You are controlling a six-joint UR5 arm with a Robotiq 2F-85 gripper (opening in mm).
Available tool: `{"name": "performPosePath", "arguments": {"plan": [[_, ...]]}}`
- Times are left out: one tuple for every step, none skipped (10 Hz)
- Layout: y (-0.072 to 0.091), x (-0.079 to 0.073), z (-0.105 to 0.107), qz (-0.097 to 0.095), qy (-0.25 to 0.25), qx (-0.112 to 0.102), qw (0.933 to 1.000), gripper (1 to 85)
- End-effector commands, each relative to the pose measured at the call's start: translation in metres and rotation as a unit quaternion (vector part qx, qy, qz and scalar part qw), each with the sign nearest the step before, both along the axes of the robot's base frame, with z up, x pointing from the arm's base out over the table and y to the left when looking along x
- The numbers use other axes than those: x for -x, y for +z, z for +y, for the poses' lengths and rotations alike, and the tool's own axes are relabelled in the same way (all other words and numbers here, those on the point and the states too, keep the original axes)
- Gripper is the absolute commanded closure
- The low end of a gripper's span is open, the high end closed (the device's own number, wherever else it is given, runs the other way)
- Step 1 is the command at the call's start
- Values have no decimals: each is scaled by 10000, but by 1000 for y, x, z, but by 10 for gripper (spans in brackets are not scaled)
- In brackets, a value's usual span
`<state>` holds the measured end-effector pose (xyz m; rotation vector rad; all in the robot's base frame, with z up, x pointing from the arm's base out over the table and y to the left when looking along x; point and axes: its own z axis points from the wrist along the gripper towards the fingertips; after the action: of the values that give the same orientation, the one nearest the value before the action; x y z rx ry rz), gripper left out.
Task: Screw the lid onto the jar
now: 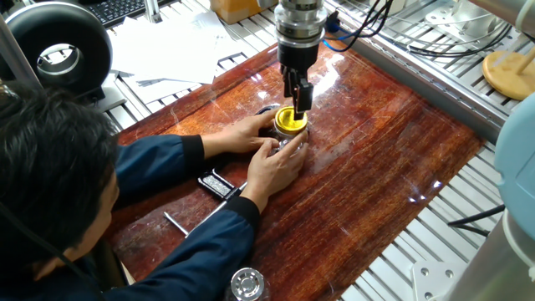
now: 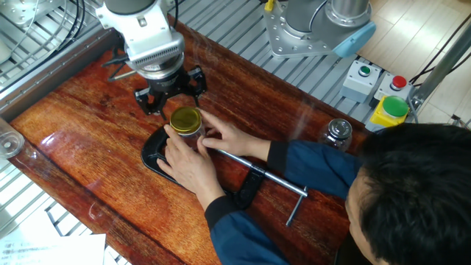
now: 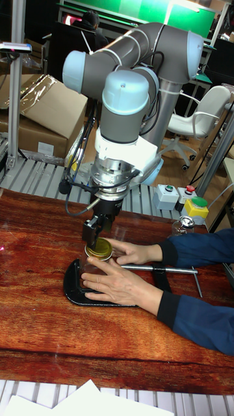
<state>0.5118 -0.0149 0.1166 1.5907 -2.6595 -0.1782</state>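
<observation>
The yellow-gold lid [image 1: 290,122] [image 2: 185,120] [image 3: 99,249] sits on top of the jar [image 2: 188,138], whose glass body is mostly covered by a person's two hands [image 1: 272,155] cupped around it. My gripper [image 1: 298,94] [image 2: 171,90] [image 3: 96,231] hangs just above and slightly behind the lid. Its black fingers [image 2: 196,79] are spread open with nothing between them. It is not touching the lid.
A black clamp [image 2: 156,160] with a long metal bar [image 2: 254,168] lies around the jar's base. Another clear jar with a silvery top [image 2: 338,132] stands near the person's arm. A tan wooden disc [image 1: 510,71] rests at the far right, and button boxes [image 2: 362,78] stand beyond the table.
</observation>
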Motion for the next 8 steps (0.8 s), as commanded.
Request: {"name": "performPosePath", "arguments": {"plan": [[4,1,-2,-25,-11,-35,10000,173],[3,-2,2,-41,-5,-105,9999,173],[2,-4,4,-81,99,-120,9998,173],[2,0,4,-56,178,-96,9998,170],[2,0,5,-61,239,-109,9996,170],[1,0,5,-50,286,-97,9995,170],[1,-1,1,-74,323,-38,9994,173],[1,-1,-2,-76,361,-26,9993,183]]}}
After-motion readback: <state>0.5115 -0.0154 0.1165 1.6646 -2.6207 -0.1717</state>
